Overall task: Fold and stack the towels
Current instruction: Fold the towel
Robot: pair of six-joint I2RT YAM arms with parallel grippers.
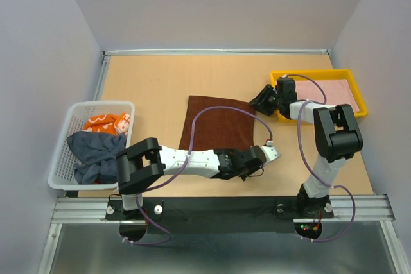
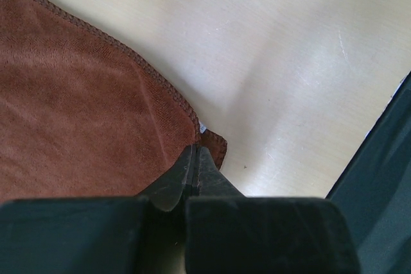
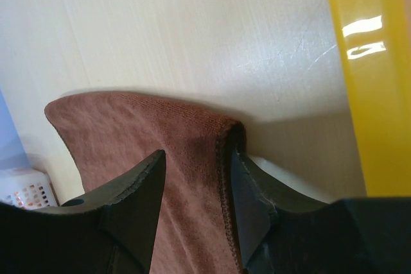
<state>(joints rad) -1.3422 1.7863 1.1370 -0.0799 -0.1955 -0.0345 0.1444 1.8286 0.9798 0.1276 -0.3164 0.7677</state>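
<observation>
A reddish-brown towel (image 1: 218,123) lies flat in the middle of the table. My left gripper (image 1: 252,156) is at its near right corner. In the left wrist view the gripper (image 2: 196,152) is shut on that corner of the towel (image 2: 77,107), and a bit of hem sticks out beside the tips. My right gripper (image 1: 259,102) is at the far right corner. In the right wrist view it (image 3: 196,158) is open and straddles the towel's corner (image 3: 186,126), with the hem against the right finger. An orange patterned towel (image 1: 106,122) and a dark navy towel (image 1: 96,149) lie in the basket.
A white mesh basket (image 1: 70,136) stands at the left edge and shows in the right wrist view (image 3: 26,194). A yellow tray (image 1: 308,74) at the far right holds a pinkish cloth (image 1: 337,94). Its rim (image 3: 366,94) is close beside my right gripper.
</observation>
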